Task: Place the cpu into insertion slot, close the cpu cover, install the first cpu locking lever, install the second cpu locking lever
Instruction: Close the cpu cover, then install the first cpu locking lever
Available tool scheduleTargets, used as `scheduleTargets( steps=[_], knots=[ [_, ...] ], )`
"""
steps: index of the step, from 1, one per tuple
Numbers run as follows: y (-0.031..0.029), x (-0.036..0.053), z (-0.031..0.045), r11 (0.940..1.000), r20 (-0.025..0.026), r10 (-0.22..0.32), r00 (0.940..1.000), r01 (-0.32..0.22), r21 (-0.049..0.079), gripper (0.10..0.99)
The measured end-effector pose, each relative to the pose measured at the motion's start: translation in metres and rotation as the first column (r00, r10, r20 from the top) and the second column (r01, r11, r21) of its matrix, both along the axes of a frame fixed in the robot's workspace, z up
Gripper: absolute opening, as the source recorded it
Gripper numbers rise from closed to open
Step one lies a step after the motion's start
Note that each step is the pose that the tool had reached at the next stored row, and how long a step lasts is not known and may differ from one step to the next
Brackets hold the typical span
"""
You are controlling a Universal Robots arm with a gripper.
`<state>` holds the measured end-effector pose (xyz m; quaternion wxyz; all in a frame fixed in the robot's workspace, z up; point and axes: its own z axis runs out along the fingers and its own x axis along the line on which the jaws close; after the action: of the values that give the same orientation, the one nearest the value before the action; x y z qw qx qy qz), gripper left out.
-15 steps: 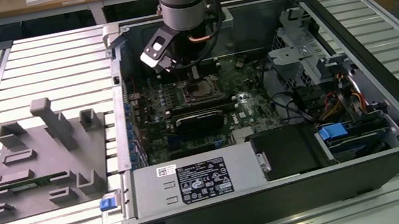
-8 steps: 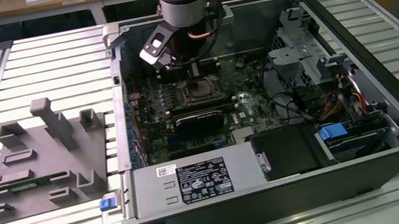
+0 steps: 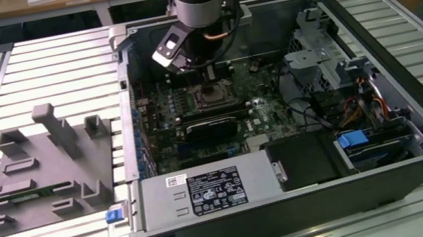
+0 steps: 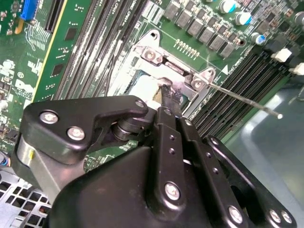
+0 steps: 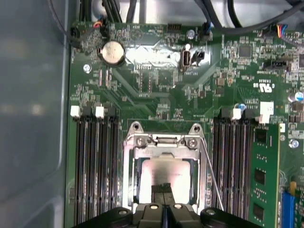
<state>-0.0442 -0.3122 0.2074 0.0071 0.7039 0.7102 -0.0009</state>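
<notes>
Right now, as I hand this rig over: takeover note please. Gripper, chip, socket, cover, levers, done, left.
Gripper: fingers together, nothing seen between them, tips over the chip; contact cannot be told.
The chip lies flat in the socket on the green board.
The cover looks lowered around the chip; whether fully down cannot be told.
One wire lever stands free, angled away from the socket, not latched.
Done: chip placed. Left: at least that lever to lock.
</notes>
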Motion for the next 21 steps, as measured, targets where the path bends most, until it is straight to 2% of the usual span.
scheduleTargets(
  steps=[9,21],
  knots=[
    [0.0000,0.0077,0.0000,1.0000,0.0000,0.000,1.0000,0.000,0.000,0.106],
    [0.0000,0.0078,0.0050,1.0000,0.0000,0.000,1.0000,0.000,0.000,0.106]
  ],
)
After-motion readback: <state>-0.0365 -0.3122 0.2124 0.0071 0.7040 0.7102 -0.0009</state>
